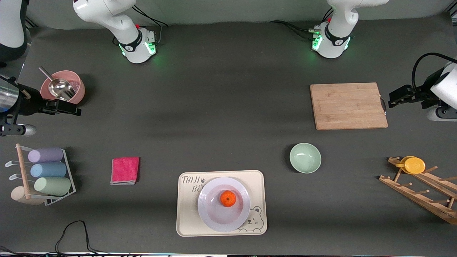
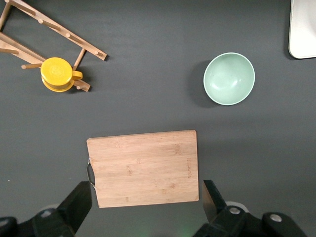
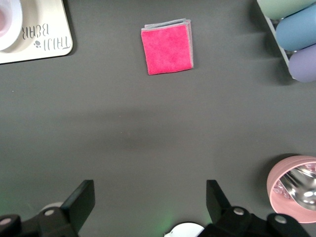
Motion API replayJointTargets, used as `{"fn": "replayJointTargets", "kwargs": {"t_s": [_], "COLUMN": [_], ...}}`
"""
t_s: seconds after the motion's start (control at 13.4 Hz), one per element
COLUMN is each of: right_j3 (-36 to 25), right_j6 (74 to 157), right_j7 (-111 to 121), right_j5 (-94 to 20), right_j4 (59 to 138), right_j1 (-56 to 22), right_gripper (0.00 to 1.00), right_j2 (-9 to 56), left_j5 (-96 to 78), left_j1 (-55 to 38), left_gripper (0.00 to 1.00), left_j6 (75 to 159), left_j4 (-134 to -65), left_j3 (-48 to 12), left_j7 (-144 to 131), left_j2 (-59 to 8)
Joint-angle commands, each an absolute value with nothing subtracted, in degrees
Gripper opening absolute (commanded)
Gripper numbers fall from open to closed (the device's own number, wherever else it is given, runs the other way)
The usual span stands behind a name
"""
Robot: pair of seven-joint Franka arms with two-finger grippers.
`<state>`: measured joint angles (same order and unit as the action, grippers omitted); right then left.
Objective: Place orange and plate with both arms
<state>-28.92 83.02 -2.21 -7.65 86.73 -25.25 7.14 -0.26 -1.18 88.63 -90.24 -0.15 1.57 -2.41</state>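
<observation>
The orange (image 1: 227,198) lies in the middle of the pale lavender plate (image 1: 214,217). The plate rests on the cream bear-printed tray (image 1: 185,221), near the front camera. My left gripper (image 1: 392,100) is open and empty, up in the air by the handle end of the cutting board (image 1: 348,106). In the left wrist view my left gripper (image 2: 145,197) has its jaws wide apart over the board's edge. My right gripper (image 1: 78,111) is open and empty beside the pink bowl (image 1: 76,85). In the right wrist view my right gripper (image 3: 150,202) hangs over bare table. That view shows only the plate's rim (image 3: 7,24).
A mint-green bowl (image 1: 305,157) sits between the board and the tray. A pink cloth (image 1: 125,170) lies toward the right arm's end, beside a wire rack of pastel cups (image 1: 46,175). A metal scoop (image 1: 59,88) lies in the pink bowl. A wooden rack carries a yellow mug (image 1: 414,165).
</observation>
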Motion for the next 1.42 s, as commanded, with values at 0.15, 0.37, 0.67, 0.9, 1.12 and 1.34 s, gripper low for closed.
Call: {"fn": "replayJointTargets", "kwargs": {"t_s": [0.15,0.37,0.67,0.9,1.12,1.34], "right_j3": [-28.7,-28.4,-20.6,-3.5,-0.1,0.8], "right_j6": [84.6,85.7,87.7,91.7,93.3,93.3], "right_j7": [-4.1,-4.2,-4.7,-4.7,-3.8,-3.9], "right_j5": [-2.9,-2.9,-2.2,-2.1,-2.2,-2.2], "right_j4": [89.5,90.4,94.7,103.5,106.8,106.6], "right_j1": [-28.8,-29.0,-21.7,-4.5,0.8,0.4], "right_gripper": [1.0,1.0,1.0,1.0,1.0,1.0], "right_j2": [3.2,2.7,-0.2,-7.4,-10.4,-9.9], "left_j5": [-0.2,-0.2,-0.2,-0.2,-0.2,-0.2], "left_j1": [-1.0,-1.0,-1.0,-1.1,-1.1,-1.1], "left_gripper": [1.0,1.0,1.0,1.0,1.0,1.0], "left_j6": [87.6,87.6,87.6,87.6,87.6,87.6], "left_j4": [-89.3,-89.3,-89.3,-89.3,-89.3,-89.3], "left_j3": [-0.4,-0.4,-0.4,-0.4,-0.4,-0.4], "left_j7": [1.7,1.6,1.6,1.6,1.6,1.6], "left_j2": [-2.5,-2.5,-2.5,-2.5,-2.5,-2.5]}}
